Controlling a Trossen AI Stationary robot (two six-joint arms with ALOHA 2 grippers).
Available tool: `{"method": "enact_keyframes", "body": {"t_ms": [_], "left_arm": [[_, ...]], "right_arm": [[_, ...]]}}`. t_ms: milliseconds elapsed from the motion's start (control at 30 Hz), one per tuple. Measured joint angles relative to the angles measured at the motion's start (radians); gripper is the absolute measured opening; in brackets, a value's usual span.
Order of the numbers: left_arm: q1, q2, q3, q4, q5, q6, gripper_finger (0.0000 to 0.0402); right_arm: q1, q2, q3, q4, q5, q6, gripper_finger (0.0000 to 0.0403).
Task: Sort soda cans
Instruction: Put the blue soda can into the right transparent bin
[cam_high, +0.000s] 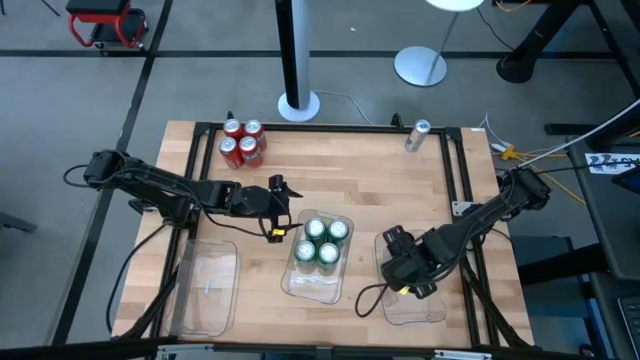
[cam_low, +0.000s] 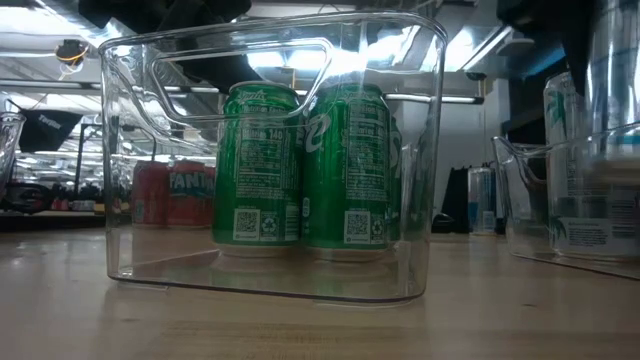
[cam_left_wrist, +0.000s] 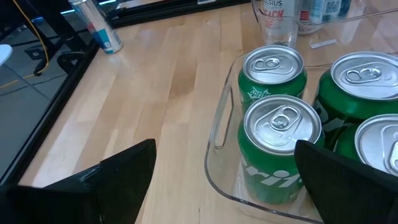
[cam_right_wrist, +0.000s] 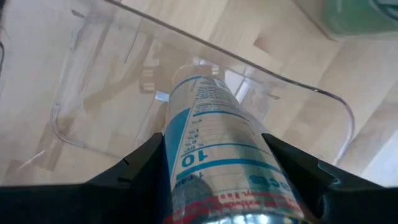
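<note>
Soda cans partly sorted: four green cans (cam_high: 322, 241) fill the middle tray (cam_high: 312, 285); right gripper (cam_high: 405, 268) clamps a silver can (cam_right_wrist: 211, 130) over the right tray (cam_high: 430, 310); left gripper (cam_high: 280, 210) hangs open; red cans (cam_high: 241, 142), one silver can (cam_high: 418, 134), left tray (cam_high: 205, 310) remain.

The left arm reaches in from the left edge of the bench (cam_high: 400, 175), bent at the elbow, its forearm held up above the boards. The left claw (cam_high: 283, 207) sits near the bench's middle, fingers (cam_left_wrist: 127, 168) spread wide with nothing between them. The right arm comes in from the bench's right edge and slopes down toward the near side. The right claw (cam_high: 400, 262) is over the near right part of the bench, its fingers (cam_right_wrist: 140, 163) clamped on a silver-grey can (cam_right_wrist: 214, 146)
</note>
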Motion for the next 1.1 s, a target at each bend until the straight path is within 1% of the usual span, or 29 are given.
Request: {"method": "enact_keyframes", "body": {"t_ms": [400,500,633,800,1000,1100], "left_arm": [[0.0,0.0,0.0,0.0,0.0,-0.003,0.0371],[0.0,0.0,0.0,-0.001,0.0,-0.006,0.0371],[0.0,0.0,0.0,-0.001,0.0,-0.018,0.0371],[0.0,0.0,0.0,-0.002,0.0,-0.019,0.0371],[0.0,0.0,0.0,-0.002,0.0,-0.017,0.0371],[0.0,0.0,0.0,-0.002,0.0,-0.017,0.0371]], "right_arm": [[0.0,0.082,0.0,0.012,-0.001,-0.018,0.0231],[0.0,0.099,0.0,0.018,0.014,-0.031,0.0231],[0.0,0.121,0.0,0.045,0.022,-0.037,0.0257],[-0.001,0.14,0.0,0.061,0.025,-0.081,0.0288],[-0.001,0.141,0.0,0.067,0.041,-0.086,0.0293],[-0.001,0.141,0.003,0.063,0.005,-0.087,0.0293]]}}
